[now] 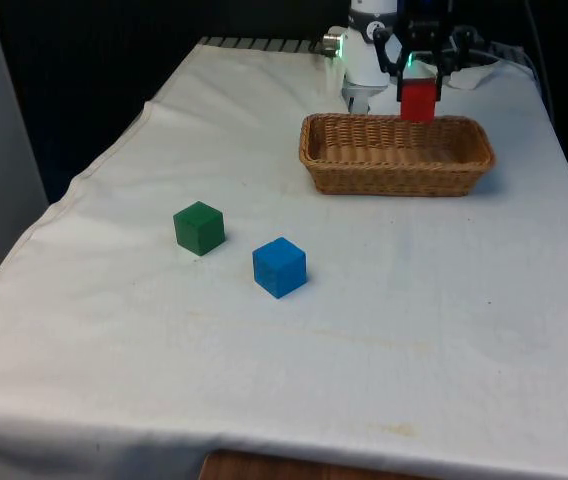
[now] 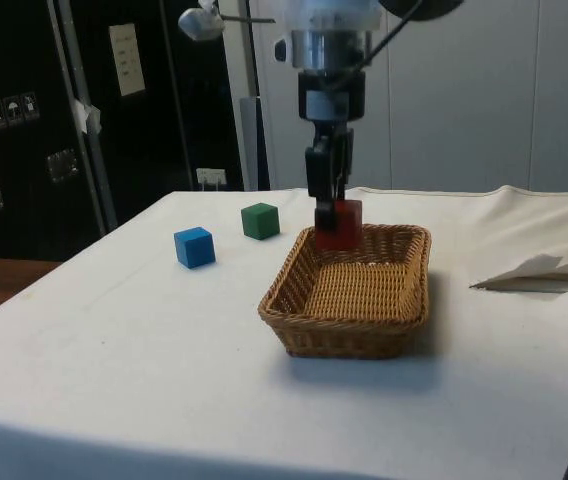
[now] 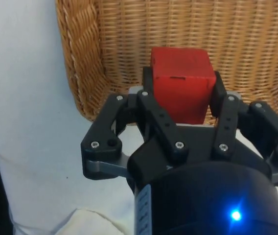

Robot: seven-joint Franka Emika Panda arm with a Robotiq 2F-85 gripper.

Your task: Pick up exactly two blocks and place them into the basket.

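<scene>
1. Gripper [image 1: 419,88]: fingers clamped on the red block [image 1: 418,100], one on each side face. It hangs above the basket [image 1: 396,172], over the end nearest the robot. In the side view the block hangs above the rim, not yet inside.

2. Left to right in the front view, with the two loose blocks on the camera side of the gripper and well apart from it: green block [image 1: 199,227], then blue block [image 1: 280,266] just beside it, then the basket directly under the gripper. Nothing lies in the basket.

3. Progress, judged: first block in transit, release pending; a second block remains to be picked.

4. Risks:
   - The block is close to the basket's far wall. Release here could catch the rim and tip the block onto the cloth [image 1: 384,330].
   - Release from height could let the block bounce on the woven floor.
   - The basket is light; finger contact with the wall on descent could shift it.
   - Picking both remaining blocks would exceed the count of two.

5. Surface: white cloth over the table, lightly wrinkled, folded up near the robot.

6. Room: dark cabinets [image 2: 24,130] and a pale wall behind, in the side view.
</scene>
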